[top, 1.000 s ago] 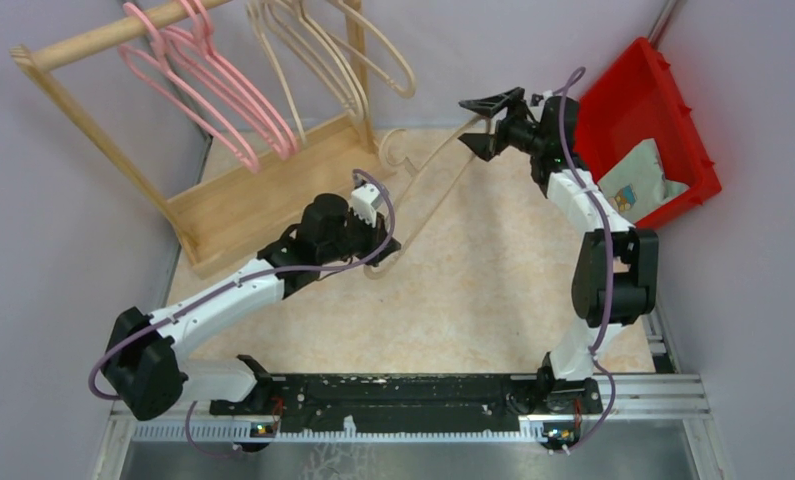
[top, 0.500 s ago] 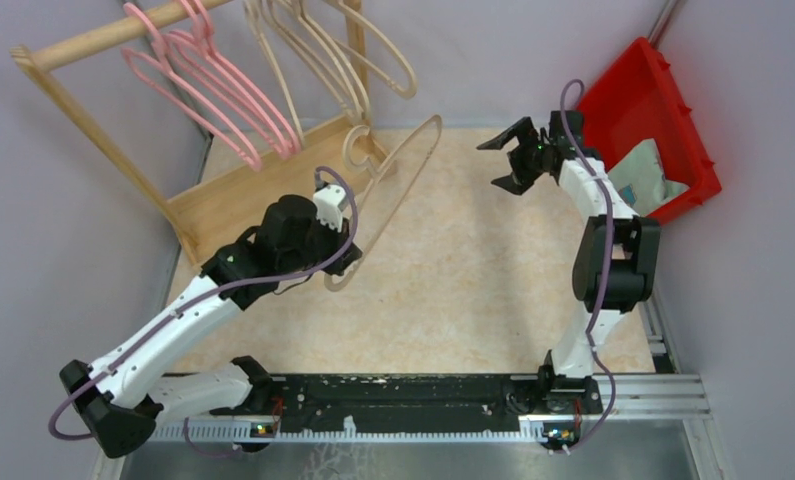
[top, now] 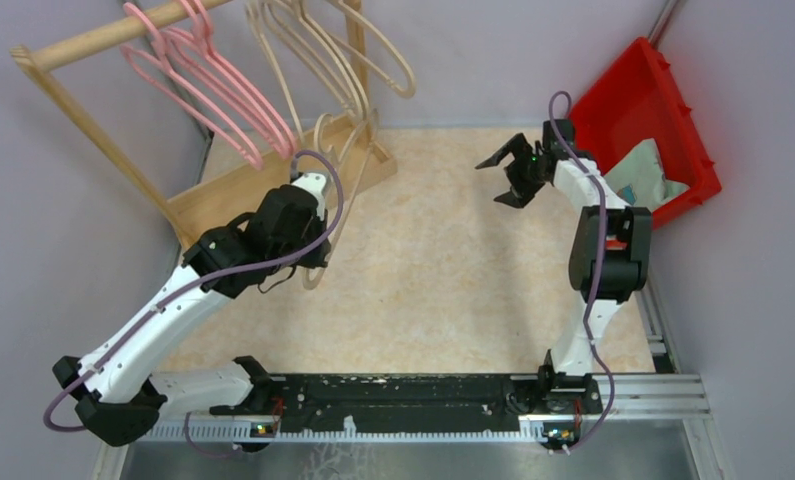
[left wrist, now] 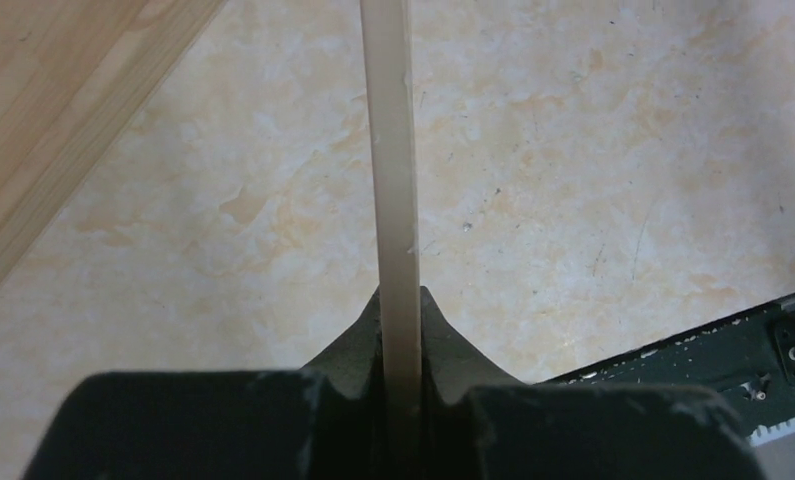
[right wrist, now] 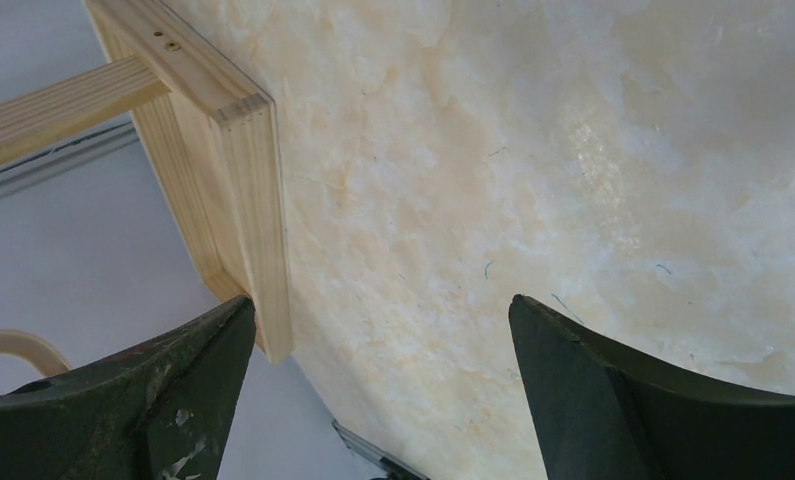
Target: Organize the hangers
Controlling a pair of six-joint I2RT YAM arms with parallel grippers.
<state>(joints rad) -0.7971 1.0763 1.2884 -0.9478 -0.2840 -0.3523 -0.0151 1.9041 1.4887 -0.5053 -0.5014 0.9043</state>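
My left gripper (top: 311, 250) is shut on the bar of a beige hanger (top: 325, 170), which stands nearly upright with its hook by the wooden rack's base (top: 263, 185). In the left wrist view the beige hanger's bar (left wrist: 391, 150) runs straight up from between the closed fingers of the left gripper (left wrist: 401, 310). Pink hangers (top: 213, 90) and more beige hangers (top: 338, 60) hang on the rack's pole (top: 93, 38). My right gripper (top: 506, 176) is open and empty above the table's right back part, and the right gripper (right wrist: 383, 330) shows tabletop, wall and the rack base's corner between its fingers.
A red bin (top: 663, 90) with a printed bag (top: 638, 182) leans at the back right. The rack's base board (right wrist: 243, 170) lies ahead of the right gripper. The black rail (top: 403, 392) with both arm bases runs along the near edge.
The right gripper opened wider, moved clear of the beige hanger and went lower. The left arm swung left, carrying the hanger toward the rack and turning it upright.
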